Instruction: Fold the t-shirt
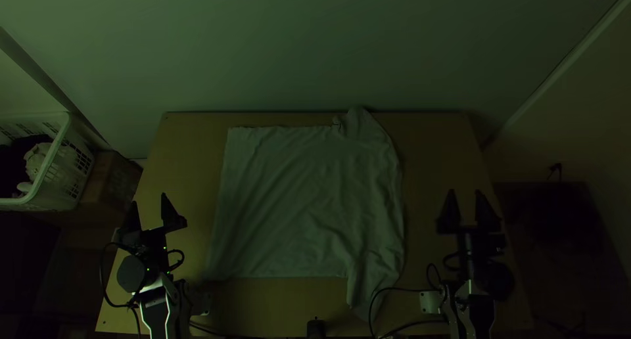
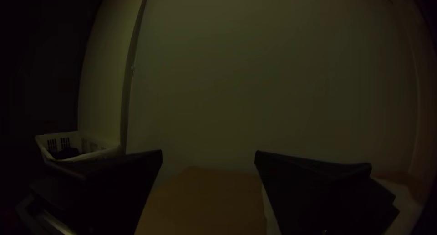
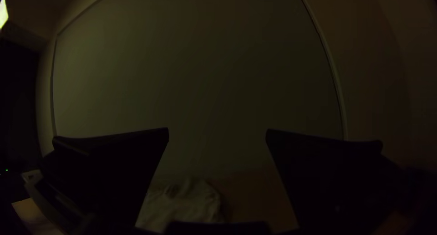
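Note:
A pale t-shirt (image 1: 296, 201) lies spread over the middle of the table, lightly wrinkled, its hem side towards the left and its sleeves pointing up and down the picture at the right. Left of the cloth, my left gripper (image 1: 150, 211) stands open, apart from it; the left wrist view shows the same gripper (image 2: 208, 155) with a wide gap between its fingers. My right gripper (image 1: 467, 204) is open to the right of the shirt, not touching it. In the right wrist view, part of the shirt (image 3: 186, 205) lies beyond the open right gripper (image 3: 217, 132).
A white basket (image 1: 49, 175) holding dark and light cloth stands off the table's left side, beside a brown box (image 1: 112, 178). Bare wood of the table (image 1: 434, 148) borders the shirt. Black cables (image 1: 401, 290) hang by the right arm, near the lower sleeve.

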Motion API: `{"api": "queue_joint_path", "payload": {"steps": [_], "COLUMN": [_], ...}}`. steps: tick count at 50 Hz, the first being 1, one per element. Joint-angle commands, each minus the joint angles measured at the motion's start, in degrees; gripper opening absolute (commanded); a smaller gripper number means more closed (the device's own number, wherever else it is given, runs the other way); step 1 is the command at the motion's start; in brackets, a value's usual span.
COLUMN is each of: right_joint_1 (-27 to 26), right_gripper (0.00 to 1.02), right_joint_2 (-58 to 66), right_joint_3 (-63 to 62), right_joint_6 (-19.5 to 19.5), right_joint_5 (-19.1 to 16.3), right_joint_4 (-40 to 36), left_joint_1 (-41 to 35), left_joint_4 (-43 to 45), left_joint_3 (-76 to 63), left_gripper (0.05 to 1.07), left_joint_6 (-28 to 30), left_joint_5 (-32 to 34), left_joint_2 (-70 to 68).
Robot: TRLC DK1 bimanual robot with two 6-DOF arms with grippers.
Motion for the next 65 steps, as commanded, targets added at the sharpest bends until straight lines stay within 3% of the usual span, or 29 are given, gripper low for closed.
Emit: {"api": "queue_joint_path", "payload": {"steps": [1,19,44,65], "right_joint_1": [0.31,0.48,0.57,2.68], "right_gripper": [0.98,0.98,0.98,0.98], "right_joint_2": [0.19,11.79,36.66,55.03], "right_joint_3": [3.93,17.46,39.87,58.16], "right_joint_6": [-1.29,-4.28,-6.74,-7.44], "right_joint_5": [0.49,0.49,0.49,0.49], "right_joint_4": [2.38,6.78,9.59,8.89], "left_joint_1": [0.14,-1.62,-2.67,-8.65], "left_joint_4": [3.56,7.87,9.98,9.10], "left_joint_3": [4.34,17.70,41.34,58.66], "left_gripper": [1.03,1.03,1.03,1.03], "left_joint_6": [-0.28,0.16,-0.19,1.31], "left_joint_5": [0.74,2.06,2.06,1.97], "left_joint_2": [-0.03,5.06,29.67,48.13]}}
